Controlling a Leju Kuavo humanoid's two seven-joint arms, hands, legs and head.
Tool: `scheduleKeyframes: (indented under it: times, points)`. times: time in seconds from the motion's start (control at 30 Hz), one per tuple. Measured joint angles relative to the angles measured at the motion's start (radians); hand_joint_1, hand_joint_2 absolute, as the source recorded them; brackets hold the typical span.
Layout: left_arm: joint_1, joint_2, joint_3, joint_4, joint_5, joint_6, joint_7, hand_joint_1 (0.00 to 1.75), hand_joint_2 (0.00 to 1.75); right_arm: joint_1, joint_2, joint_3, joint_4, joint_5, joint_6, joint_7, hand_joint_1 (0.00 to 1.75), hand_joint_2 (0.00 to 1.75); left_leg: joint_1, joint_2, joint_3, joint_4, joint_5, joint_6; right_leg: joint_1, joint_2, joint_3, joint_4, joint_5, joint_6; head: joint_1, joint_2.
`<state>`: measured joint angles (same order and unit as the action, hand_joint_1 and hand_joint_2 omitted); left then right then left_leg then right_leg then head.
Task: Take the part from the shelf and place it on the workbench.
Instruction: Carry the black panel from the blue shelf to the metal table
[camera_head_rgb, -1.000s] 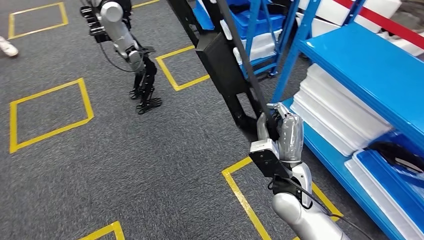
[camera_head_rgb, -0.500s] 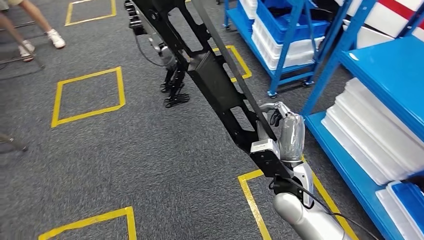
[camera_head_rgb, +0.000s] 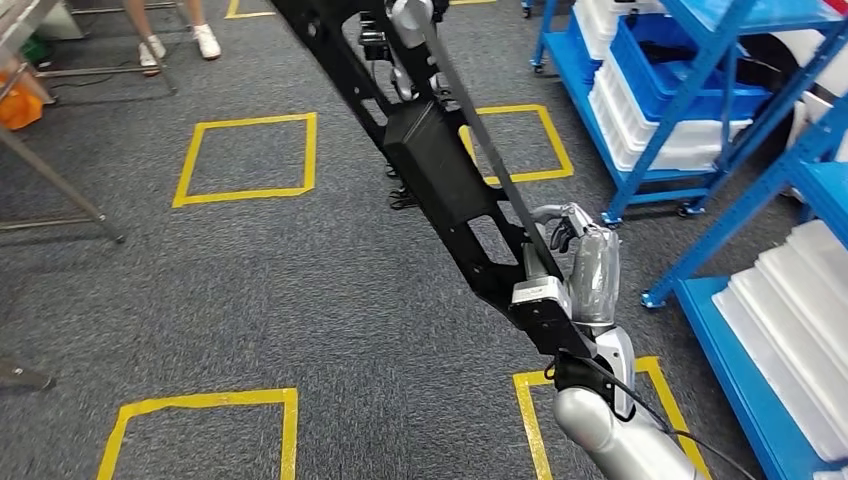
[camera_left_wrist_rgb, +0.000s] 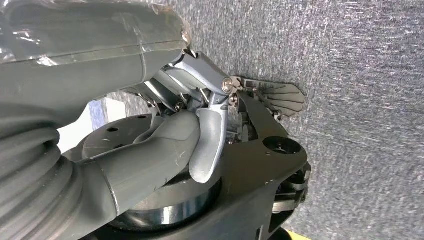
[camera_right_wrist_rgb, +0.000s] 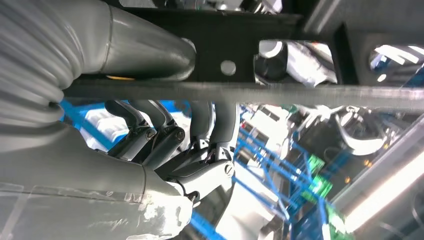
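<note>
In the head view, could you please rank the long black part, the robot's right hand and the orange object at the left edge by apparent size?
1. black part
2. right hand
3. orange object, farther away and cut off, so this is appearance only.

Grey carpet floor (camera_head_rgb: 250, 300) with yellow tape squares (camera_head_rgb: 246, 158), blue shelving (camera_head_rgb: 700, 120) holding white trays (camera_head_rgb: 790, 310)

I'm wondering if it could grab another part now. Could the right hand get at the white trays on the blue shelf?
Probably not: the right hand already grips the long black part, and the white trays lie off to its right.
</note>
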<state>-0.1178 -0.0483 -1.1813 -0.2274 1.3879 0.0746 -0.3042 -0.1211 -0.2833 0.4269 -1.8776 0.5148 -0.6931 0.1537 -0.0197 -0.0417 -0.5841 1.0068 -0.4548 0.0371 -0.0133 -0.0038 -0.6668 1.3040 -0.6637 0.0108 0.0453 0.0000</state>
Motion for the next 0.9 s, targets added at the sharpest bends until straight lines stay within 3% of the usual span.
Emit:
scheduleKeyframes:
  times: [0.03, 0.07, 0.13, 0.2, 0.27, 0.3, 0.37, 0.4, 0.43, 0.5, 0.53, 0.6, 0.67, 0.73, 0.8, 0.83, 0.9]
  points:
    - [0.0, 0.0, 0.0, 0.0, -0.002, -0.001, 0.0, 1.75, 1.75, 0.002, -0.001, -0.001, -0.001, 0.001, 0.0, 0.0, 1.75, 1.75, 0.002, -0.015, 0.001, 0.003, -0.002, -0.002, -0.001, 0.002, -0.007, -0.007, 0.024, 0.001, 0.001, 0.0]
    - [0.0, 0.0, 0.0, 0.0, -0.004, -0.002, 0.0, 1.75, 1.75, 0.003, -0.001, -0.002, -0.003, 0.002, 0.0, 0.0, 1.75, 1.75, 0.005, -0.031, 0.002, 0.007, -0.005, -0.005, -0.003, 0.007, 0.004, -0.053, 0.066, 0.003, 0.001, 0.0]
    - [-0.002, -0.001, 0.0, 0.0, -0.008, -0.003, 0.0, 1.75, 1.75, 0.005, -0.002, -0.003, -0.008, 0.003, 0.0, 0.001, 1.75, 1.75, 0.01, -0.06, -0.001, 0.025, -0.017, -0.017, -0.012, 0.048, 0.05, -0.177, 0.136, 0.009, 0.003, 0.0]
    - [-0.005, -0.001, -0.001, 0.0, -0.012, -0.004, -0.001, 1.75, 1.75, 0.008, -0.005, -0.004, -0.013, 0.005, 0.0, 0.004, 1.75, 1.75, 0.012, -0.085, -0.011, 0.04, -0.023, -0.028, -0.016, 0.082, 0.071, -0.234, 0.151, 0.004, 0.005, 0.0]
    - [-0.005, -0.001, -0.001, 0.0, -0.016, -0.004, -0.001, 1.75, 1.75, 0.01, -0.007, -0.004, -0.017, 0.008, 0.0, 0.006, 1.75, 1.75, 0.014, -0.106, -0.019, 0.042, -0.022, -0.035, -0.014, 0.07, 0.072, -0.236, 0.147, -0.009, 0.003, 0.0]
    - [-0.004, -0.001, -0.001, 0.0, -0.017, -0.004, -0.001, 1.75, 1.75, 0.01, -0.007, -0.005, -0.019, 0.008, 0.0, 0.006, 1.75, 1.75, 0.013, -0.098, -0.02, 0.048, -0.025, -0.039, -0.013, 0.058, 0.076, -0.238, 0.147, -0.015, 0.002, 0.0]
    - [-0.002, 0.0, -0.001, 0.0, -0.018, -0.004, 0.0, 1.75, 1.75, 0.011, -0.008, -0.005, -0.025, 0.009, 0.0, 0.006, 1.75, 1.75, 0.009, -0.041, -0.041, 0.1, -0.053, -0.048, -0.012, 0.031, 0.084, -0.244, 0.147, -0.026, -0.005, 0.0]
    - [-0.003, 0.001, -0.002, 0.0, -0.019, -0.003, 0.0, 1.75, 1.75, 0.012, -0.008, -0.005, -0.029, 0.009, 0.0, 0.005, 1.75, 1.75, 0.008, -0.006, -0.066, 0.155, -0.078, -0.053, -0.01, 0.016, 0.088, -0.246, 0.146, -0.031, -0.009, 0.0]
    - [-0.004, 0.001, -0.002, 0.0, -0.02, -0.002, 0.0, 1.75, 1.75, 0.013, -0.008, -0.006, -0.031, 0.009, 0.0, 0.004, 1.75, 1.75, 0.009, 0.014, -0.1, 0.22, -0.106, -0.057, -0.007, 0.001, 0.091, -0.246, 0.143, -0.035, -0.013, 0.0]
    - [-0.007, 0.001, -0.002, 0.0, -0.021, -0.001, -0.001, 1.75, 1.75, 0.016, -0.008, -0.007, -0.035, 0.009, 0.0, 0.003, 1.75, 1.75, 0.011, 0.022, -0.155, 0.319, -0.135, -0.06, -0.003, -0.032, 0.095, -0.246, 0.138, -0.039, -0.015, 0.0]
    - [-0.007, 0.001, -0.003, 0.0, -0.022, -0.001, -0.001, 1.75, 1.75, 0.016, -0.008, -0.008, -0.036, 0.009, 0.0, 0.002, 1.75, 1.75, 0.011, 0.023, -0.159, 0.322, -0.123, -0.058, -0.001, -0.046, 0.098, -0.246, 0.134, -0.04, -0.015, 0.0]
    - [-0.004, 0.002, -0.004, 0.001, -0.024, -0.001, -0.001, 1.75, 1.75, 0.017, -0.008, -0.008, -0.039, 0.009, 0.0, 0.003, 1.75, 1.75, 0.006, 0.037, -0.109, 0.222, -0.057, -0.047, 0.001, -0.074, 0.108, -0.247, 0.126, -0.041, -0.016, 0.0]
    - [-0.001, 0.003, -0.005, 0.002, -0.027, 0.0, 0.0, 1.75, 1.75, 0.017, -0.008, -0.008, -0.043, 0.011, 0.0, 0.007, 1.75, 1.75, -0.007, 0.075, -0.046, 0.094, -0.012, -0.032, 0.004, -0.097, 0.119, -0.248, 0.117, -0.037, -0.016, 0.0]
    - [-0.002, 0.005, -0.005, 0.003, -0.029, 0.0, 0.0, 1.75, 1.75, 0.017, -0.008, -0.008, -0.044, 0.012, 0.0, 0.008, 1.75, 1.75, -0.019, 0.092, -0.027, 0.045, -0.011, -0.021, 0.006, -0.119, 0.124, -0.252, 0.112, -0.03, -0.014, 0.0]
    - [-0.002, 0.005, -0.005, 0.003, -0.031, -0.002, 0.001, 1.75, 1.75, 0.016, -0.008, -0.008, -0.045, 0.013, 0.0, 0.004, 1.75, 1.75, -0.018, 0.07, -0.023, 0.028, -0.007, -0.013, 0.004, -0.134, 0.132, -0.256, 0.106, -0.021, -0.012, 0.0]
    - [-0.002, 0.005, -0.005, 0.003, -0.032, -0.003, 0.001, 1.75, 1.75, 0.014, -0.008, -0.008, -0.046, 0.013, 0.0, 0.002, 1.75, 1.75, -0.014, 0.058, -0.016, 0.017, -0.003, -0.009, 0.003, -0.118, 0.133, -0.248, 0.098, -0.017, -0.013, 0.0]
    - [-0.003, 0.004, -0.005, 0.003, -0.034, -0.004, 0.002, 1.75, 1.75, 0.011, -0.008, -0.009, -0.048, 0.012, 0.001, 0.0, 1.75, 1.75, -0.004, 0.037, -0.001, -0.002, 0.005, 0.0, 0.001, -0.053, 0.105, -0.176, 0.058, -0.012, -0.011, 0.0]
